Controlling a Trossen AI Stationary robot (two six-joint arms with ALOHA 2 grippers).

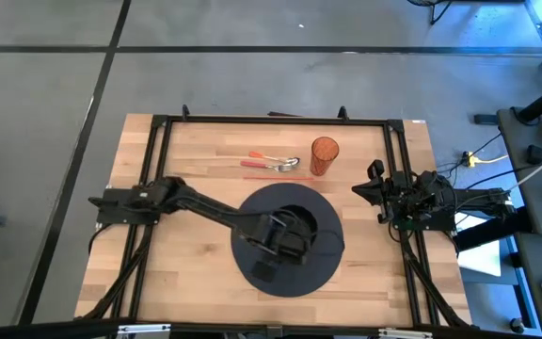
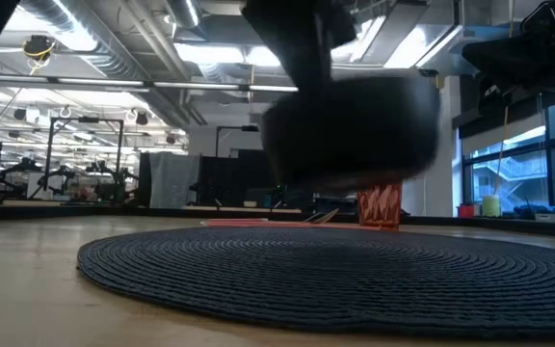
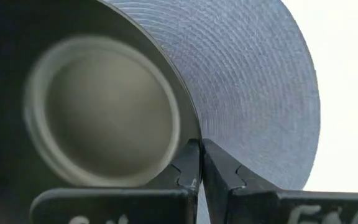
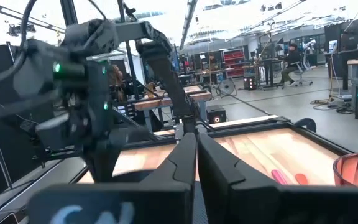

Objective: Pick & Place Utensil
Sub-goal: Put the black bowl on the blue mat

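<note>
Overhead layout: a round dark woven placemat (image 1: 252, 273) lies at table centre. The left gripper (image 1: 294, 235) hangs above it, its fingers pinched almost together on the rim of a dark bowl (image 1: 294, 226) with a pale inside; the low view shows this bowl (image 2: 355, 130) clear of the mat, carried in the air. The utensils (image 1: 273, 162), a spoon and what appears to be a fork with orange-red handles, lie flat on the wooden table (image 1: 158, 282) at twelve o'clock from the mat, just beside an orange tumbler (image 1: 324, 155) that stands at about one o'clock. The right gripper (image 1: 373, 188) waits at three o'clock by the table edge, jaws closed together and empty. Handling judgement: the utensils look light, stiff and thin, with smooth, likely slippery metal heads; the coloured handle, taken across its width near mid-length, probably offers the surest hold.
</note>
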